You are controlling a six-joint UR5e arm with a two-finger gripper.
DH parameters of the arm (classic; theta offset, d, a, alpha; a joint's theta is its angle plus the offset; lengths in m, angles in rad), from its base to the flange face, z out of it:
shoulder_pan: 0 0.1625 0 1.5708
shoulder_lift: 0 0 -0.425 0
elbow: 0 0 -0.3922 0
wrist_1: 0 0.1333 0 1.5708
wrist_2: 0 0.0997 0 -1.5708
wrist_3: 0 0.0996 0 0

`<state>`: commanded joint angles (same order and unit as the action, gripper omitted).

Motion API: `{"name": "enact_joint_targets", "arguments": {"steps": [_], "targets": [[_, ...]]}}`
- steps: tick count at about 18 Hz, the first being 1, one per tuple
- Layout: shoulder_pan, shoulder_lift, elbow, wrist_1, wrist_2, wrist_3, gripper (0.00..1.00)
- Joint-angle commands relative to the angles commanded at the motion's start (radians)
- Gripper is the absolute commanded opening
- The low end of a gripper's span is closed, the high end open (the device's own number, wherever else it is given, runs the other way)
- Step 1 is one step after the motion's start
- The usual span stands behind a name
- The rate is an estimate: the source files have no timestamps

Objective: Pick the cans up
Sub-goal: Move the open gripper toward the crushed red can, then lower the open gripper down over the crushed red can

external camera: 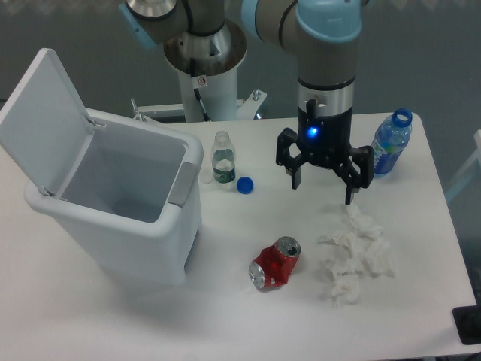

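Note:
A crushed red soda can [275,264] with silver ends lies on its side on the white table, near the front middle. My gripper [323,186] hangs above the table behind and to the right of the can, well apart from it. Its black fingers [296,174] are spread open and hold nothing.
A white bin [120,203] with its lid open stands at the left. A clear bottle with a green label [222,158] and a blue cap [244,184] are behind the can. A blue water bottle [391,143] stands at the back right. Crumpled white tissue [353,252] lies right of the can.

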<state>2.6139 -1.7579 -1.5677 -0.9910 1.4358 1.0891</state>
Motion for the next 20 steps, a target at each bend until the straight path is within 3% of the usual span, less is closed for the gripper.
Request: {"name": "enact_joint_targets", "arguments": {"steps": [6, 10, 13, 20], "targets": [[-0.006, -0.011, -0.02, 0.023, 0.031, 0.025, 1.0], [-0.008, -0.06, -0.032, 0.069, 0.029, 0.018, 1.0], [-0.011, -0.071, -0.043, 0.069, 0.031, 0.026, 1.0], [-0.041, -0.158, -0.069, 0.066, 0.032, 0.069, 1.0]]}}
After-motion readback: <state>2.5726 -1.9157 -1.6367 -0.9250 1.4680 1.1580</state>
